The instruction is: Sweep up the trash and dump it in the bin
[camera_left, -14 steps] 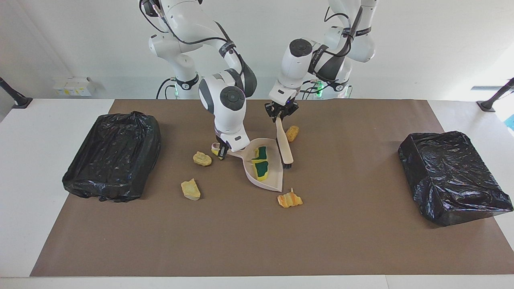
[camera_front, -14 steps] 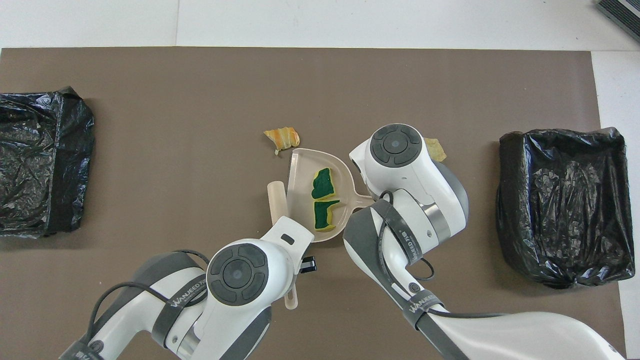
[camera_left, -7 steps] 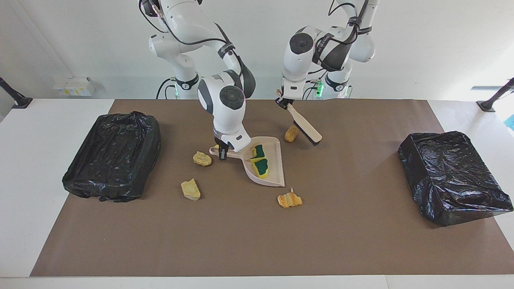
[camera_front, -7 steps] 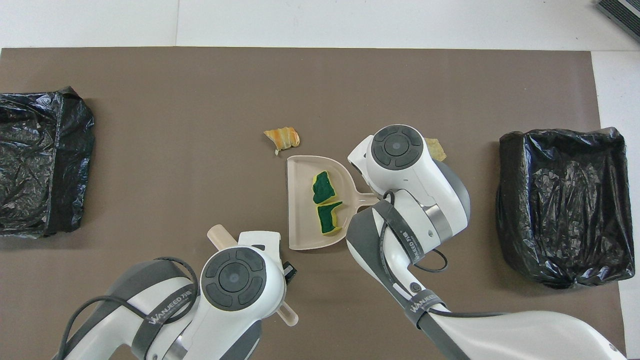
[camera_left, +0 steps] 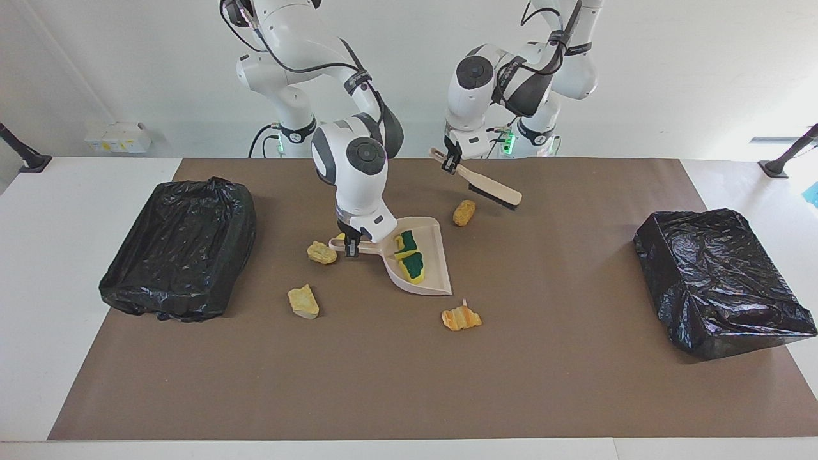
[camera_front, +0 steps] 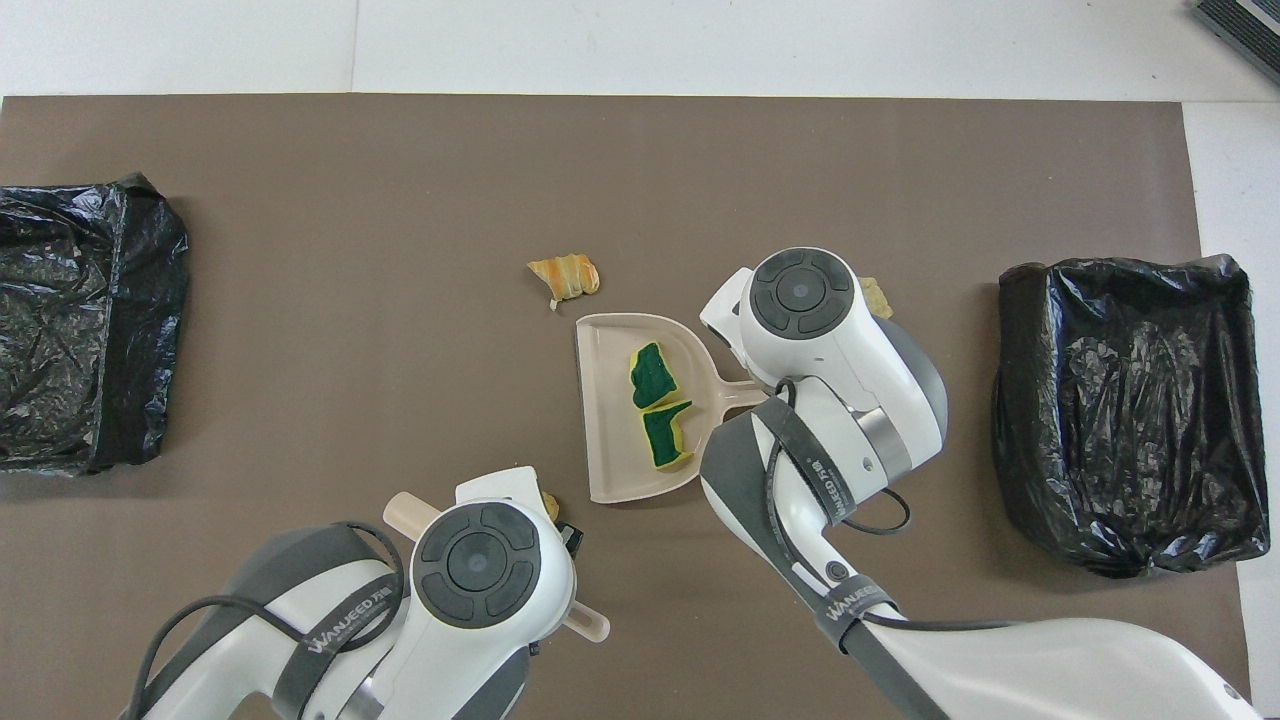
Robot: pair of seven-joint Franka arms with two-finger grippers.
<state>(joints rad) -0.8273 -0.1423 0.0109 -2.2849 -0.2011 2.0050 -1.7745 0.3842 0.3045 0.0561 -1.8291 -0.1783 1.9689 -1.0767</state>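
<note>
Left gripper (camera_left: 455, 163), raised over the robots' edge of the brown mat (camera_left: 409, 383), clamped on the handle of a beige hand brush (camera_left: 489, 189) that slants in the air, dark bristles down. Near the brush, a tan bread-like lump (camera_left: 464, 213). Right gripper (camera_left: 351, 246), closed on the handle of a smooth beige plastic dustpan (camera_left: 433, 268) holding two yellow-green sponge pieces (camera_left: 409, 253). Beside that gripper, a knobbly pale-yellow lump (camera_left: 321, 253); farther out, another pale-yellow lump (camera_left: 303, 301) and a ridged orange piece (camera_left: 461, 317) just off the pan's lip. A crinkled black-bagged bin (camera_left: 181, 248) stands at the right arm's end of the white table (camera_left: 38, 306), another bagged bin (camera_left: 722, 281) at the left arm's end. White wall.
</note>
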